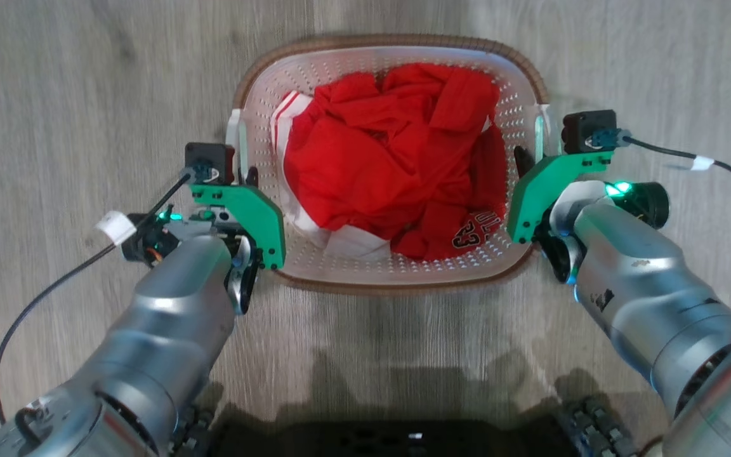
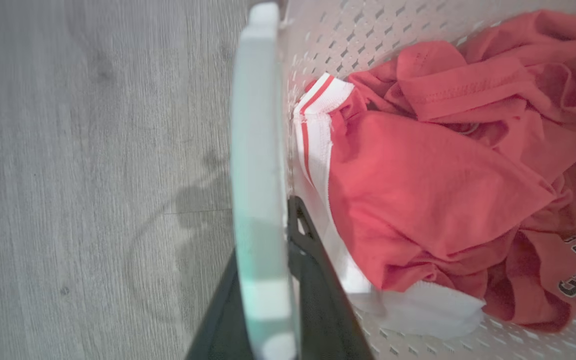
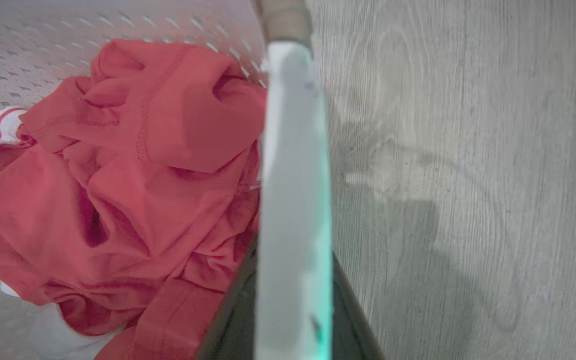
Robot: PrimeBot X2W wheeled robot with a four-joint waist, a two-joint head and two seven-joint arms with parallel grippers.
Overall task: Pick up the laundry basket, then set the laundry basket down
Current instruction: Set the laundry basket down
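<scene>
Our left pincer (image 1: pixel 243 172) was clamped on the white left side handle (image 1: pixel 234 130) of the small oval white perforated plastic laundry basket (image 1: pixel 353 70) with a brown woven-look rim, one dark finger on each side of it. Our right pincer (image 1: pixel 530 162) gripped the right side handle (image 1: pixel 540 127) likewise. The basket sat between both pincers over the grey wood-grain floor (image 1: pixel 54 95), with crumpled red clothes (image 1: pixel 391 158) inside; whether it touched the floor we could not tell.

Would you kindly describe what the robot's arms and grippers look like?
The left forearm and right forearm are smooth silver-grey. Each wrist carries a green bracket, a small black box and a black cable tagged with white tape. The gripper fingers are long and dark.
</scene>
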